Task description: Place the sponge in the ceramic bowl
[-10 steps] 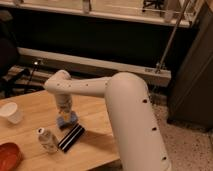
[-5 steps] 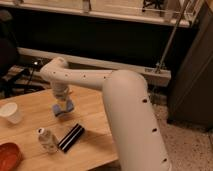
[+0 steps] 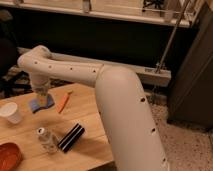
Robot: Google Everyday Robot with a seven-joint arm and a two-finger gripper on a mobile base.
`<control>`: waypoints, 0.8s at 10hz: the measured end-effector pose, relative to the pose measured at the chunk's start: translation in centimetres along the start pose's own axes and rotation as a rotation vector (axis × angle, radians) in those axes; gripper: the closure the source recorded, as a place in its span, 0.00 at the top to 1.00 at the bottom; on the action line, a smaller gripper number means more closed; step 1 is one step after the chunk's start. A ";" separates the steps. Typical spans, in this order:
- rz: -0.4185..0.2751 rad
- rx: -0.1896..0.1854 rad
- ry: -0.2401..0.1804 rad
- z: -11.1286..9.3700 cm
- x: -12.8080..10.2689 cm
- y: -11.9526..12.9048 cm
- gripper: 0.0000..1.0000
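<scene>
The light-blue sponge [image 3: 41, 104] hangs just under my gripper [image 3: 42, 96], which is shut on it, over the left part of the wooden table [image 3: 95, 120]. The white arm comes in from the right and bends down to it. The red-orange ceramic bowl [image 3: 8, 156] sits at the table's front left corner, partly cut off by the frame edge, well in front of the sponge and to its left.
A white paper cup [image 3: 11, 112] stands left of the sponge. An orange stick [image 3: 63, 101] lies just to its right. A small bottle [image 3: 47, 139] and a black striped block [image 3: 71, 137] lie nearer the front edge. Dark furniture stands behind the table.
The gripper has carried the sponge away from the black block, first toward the back of the table and then left toward the cup. The orange stick is now uncovered.
</scene>
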State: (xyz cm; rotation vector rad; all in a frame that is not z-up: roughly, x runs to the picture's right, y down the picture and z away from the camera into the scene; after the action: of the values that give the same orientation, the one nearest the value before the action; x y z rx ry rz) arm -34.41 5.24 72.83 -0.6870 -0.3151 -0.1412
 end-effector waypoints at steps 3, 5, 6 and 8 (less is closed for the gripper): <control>-0.180 -0.080 -0.063 -0.7 -4.8 6.6 0.30; -0.280 -0.121 -0.093 -0.7 -6.4 10.2 0.30; -0.331 -0.141 -0.104 -0.6 -7.1 11.8 0.30; -0.418 -0.169 -0.107 0.1 -8.2 14.1 0.30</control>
State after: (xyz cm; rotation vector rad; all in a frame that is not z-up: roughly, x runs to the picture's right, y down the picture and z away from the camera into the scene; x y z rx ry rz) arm -38.96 16.33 61.73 -0.7903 -0.5522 -0.5347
